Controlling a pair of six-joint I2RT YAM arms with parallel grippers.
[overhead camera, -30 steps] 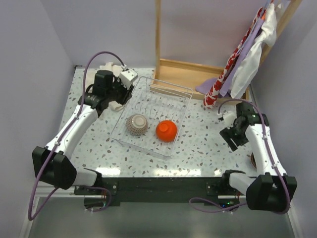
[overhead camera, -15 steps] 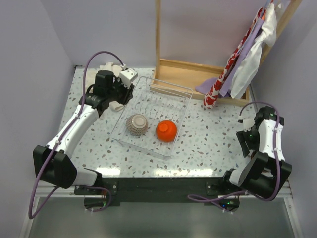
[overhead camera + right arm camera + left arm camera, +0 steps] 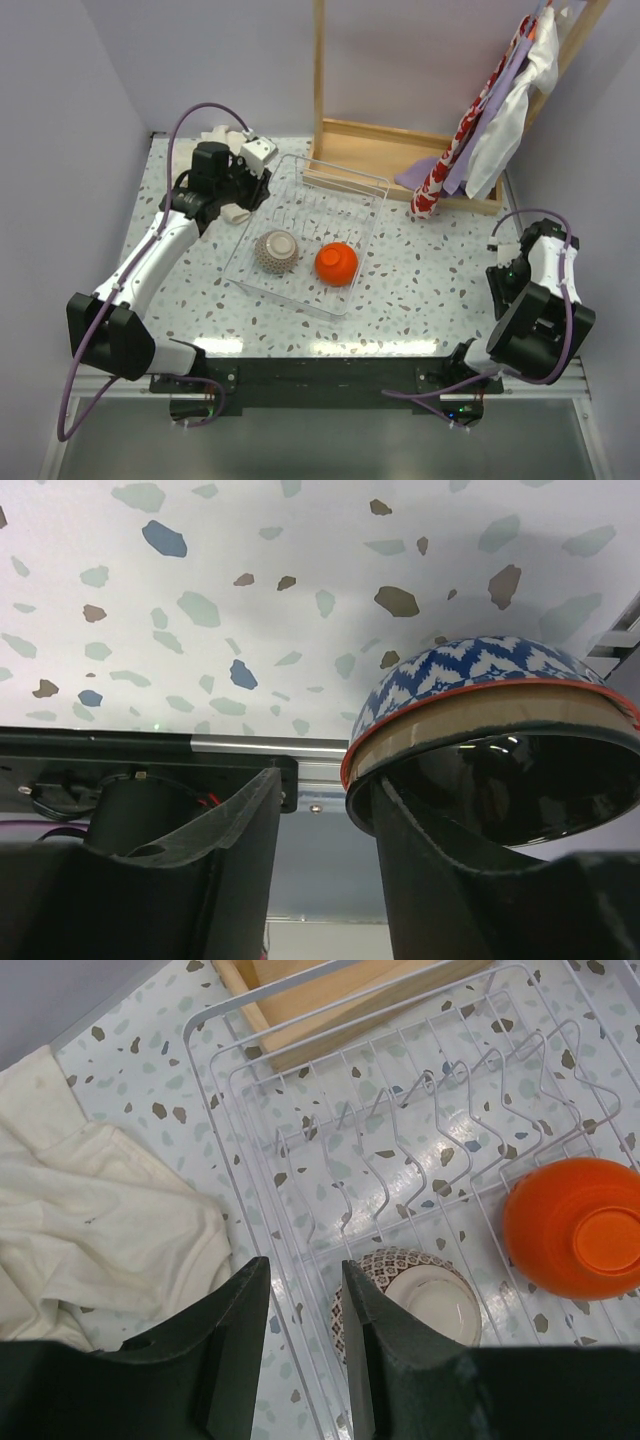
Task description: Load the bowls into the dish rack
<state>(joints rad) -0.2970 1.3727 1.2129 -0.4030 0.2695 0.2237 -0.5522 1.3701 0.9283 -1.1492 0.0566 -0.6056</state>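
1. Bowls, in the rack: two, both upside down, side by side but apart in the near half of the dish rack (image 3: 300, 200). The speckled bowl (image 3: 277, 251), with a pale foot ring, sits on the left. The orange bowl (image 3: 337, 263) sits on the right.
2. Bowl, outside the rack: one blue-patterned bowl (image 3: 470, 675) with a red rim, by the near right edge of the table (image 3: 420, 285), well apart from the rack. A tan band and a dark glossy hollow show below the rim. Whether that is its own inside or a second bowl cannot be told.
3. Dish rack: clear wire, set askew at the middle of the table, with rows of upright prongs in its far half.
4. Left gripper (image 3: 302, 1268): above the rack's left rim wire near the far left corner, fingers apart, gripping nothing.
5. Right gripper (image 3: 322, 790): fingers apart, straddling the blue-patterned bowl's rim. One finger overlaps the hollow and the other stands clear of the rim, so it is not clamped.
6. Other items: a white cloth (image 3: 100, 1220) just left of the rack; a wooden frame (image 3: 390, 150) touching the rack's far side; hanging cloths (image 3: 500, 110) at the far right.
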